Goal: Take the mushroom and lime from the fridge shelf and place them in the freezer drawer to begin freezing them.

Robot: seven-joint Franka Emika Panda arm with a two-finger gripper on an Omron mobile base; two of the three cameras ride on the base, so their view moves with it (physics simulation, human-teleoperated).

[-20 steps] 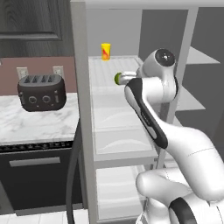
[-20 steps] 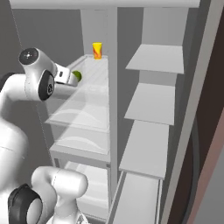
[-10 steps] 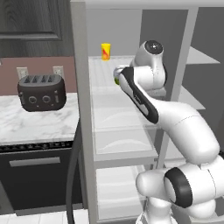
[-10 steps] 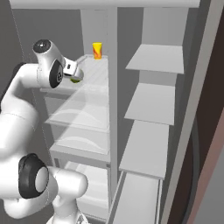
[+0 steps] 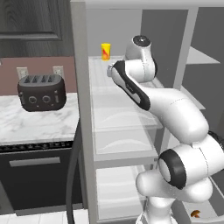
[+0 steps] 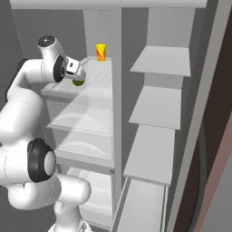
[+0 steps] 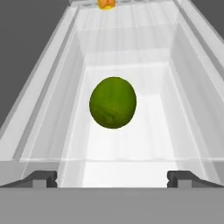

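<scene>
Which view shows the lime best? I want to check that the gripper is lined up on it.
The hand view: the lime sits whole and centred on the fridge shelf, ahead of the open gripper. In the right base view the hand partly covers it. In the left base view the arm blocks it.

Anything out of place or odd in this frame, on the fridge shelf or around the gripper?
Nothing stands out. The lime sits whole on the fridge shelf, centred ahead of the open gripper, not yet touched. The yellow cup stands upright at the shelf's back. Nothing spilled or tipped.
</scene>
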